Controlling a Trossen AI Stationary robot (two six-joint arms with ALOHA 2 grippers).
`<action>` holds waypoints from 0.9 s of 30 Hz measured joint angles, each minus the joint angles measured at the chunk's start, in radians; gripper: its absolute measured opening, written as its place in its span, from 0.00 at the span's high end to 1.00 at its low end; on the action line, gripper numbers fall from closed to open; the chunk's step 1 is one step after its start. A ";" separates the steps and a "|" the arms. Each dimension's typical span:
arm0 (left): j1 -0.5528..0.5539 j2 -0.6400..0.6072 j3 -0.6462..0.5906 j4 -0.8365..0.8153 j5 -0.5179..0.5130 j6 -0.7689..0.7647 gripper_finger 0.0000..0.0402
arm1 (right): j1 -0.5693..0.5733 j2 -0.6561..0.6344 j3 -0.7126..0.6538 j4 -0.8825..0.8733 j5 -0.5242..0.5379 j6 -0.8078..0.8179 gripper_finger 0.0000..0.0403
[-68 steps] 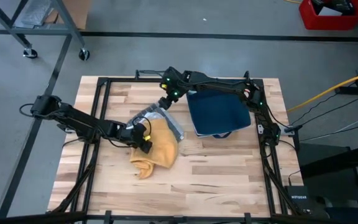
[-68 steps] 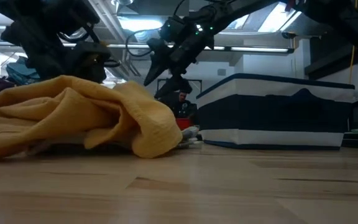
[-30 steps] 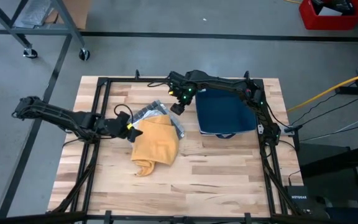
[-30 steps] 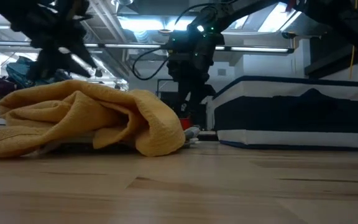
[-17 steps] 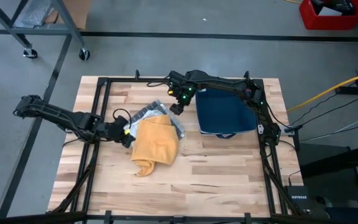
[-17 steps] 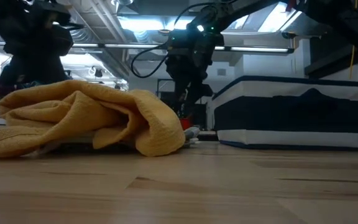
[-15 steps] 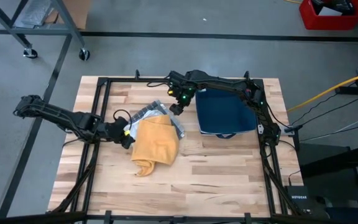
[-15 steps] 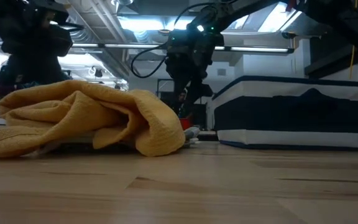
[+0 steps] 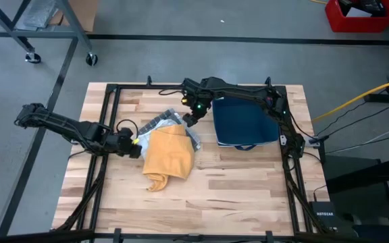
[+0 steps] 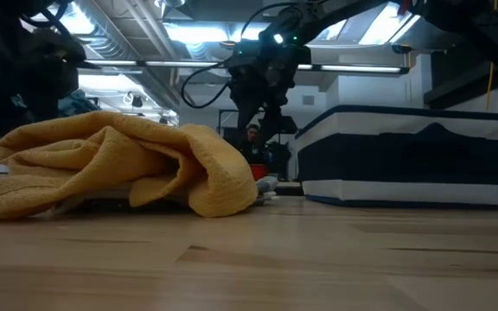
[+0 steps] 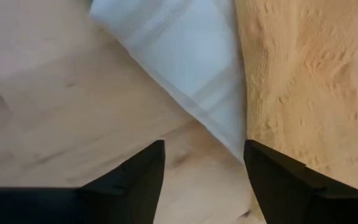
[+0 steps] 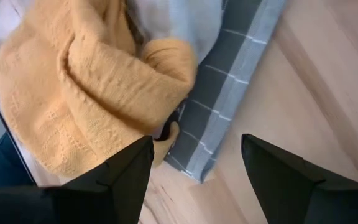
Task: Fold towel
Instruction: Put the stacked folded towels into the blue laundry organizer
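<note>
Left gripper (image 9: 136, 143) sits half open beside the yellow towel (image 9: 169, 155); I'd pinch one clean edge.

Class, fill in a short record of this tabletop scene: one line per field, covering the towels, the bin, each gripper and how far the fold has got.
yellow towel: crumpled heap, middle of table, lying over the other cloth
grey checked cloth: partly under the yellow towel
blue bin: right of the towels
left gripper: open, at the yellow towel's left edge, holding nothing
right gripper: open, above the cloth's far corner
fold: not yet done
</note>
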 joint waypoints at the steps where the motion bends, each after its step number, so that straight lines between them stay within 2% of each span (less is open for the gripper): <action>1: 0.000 0.001 0.000 0.004 0.000 -0.018 0.47 | 0.006 0.000 0.000 0.002 -0.001 0.000 0.37; 10: 0.000 0.071 0.000 0.026 -0.030 -0.215 0.45 | 0.067 0.031 -0.001 0.001 -0.003 0.001 0.37; 14: 0.000 0.143 0.000 0.061 -0.069 -0.264 0.45 | 0.065 0.031 -0.001 0.004 0.055 -0.003 0.37; 22: 0.000 0.335 0.000 0.244 -0.088 -0.284 0.45 | 0.067 0.036 -0.015 0.009 0.120 0.049 0.37; 27: 0.007 0.403 0.000 0.256 -0.087 -0.241 0.45 | 0.067 0.038 -0.076 0.052 0.110 0.151 0.37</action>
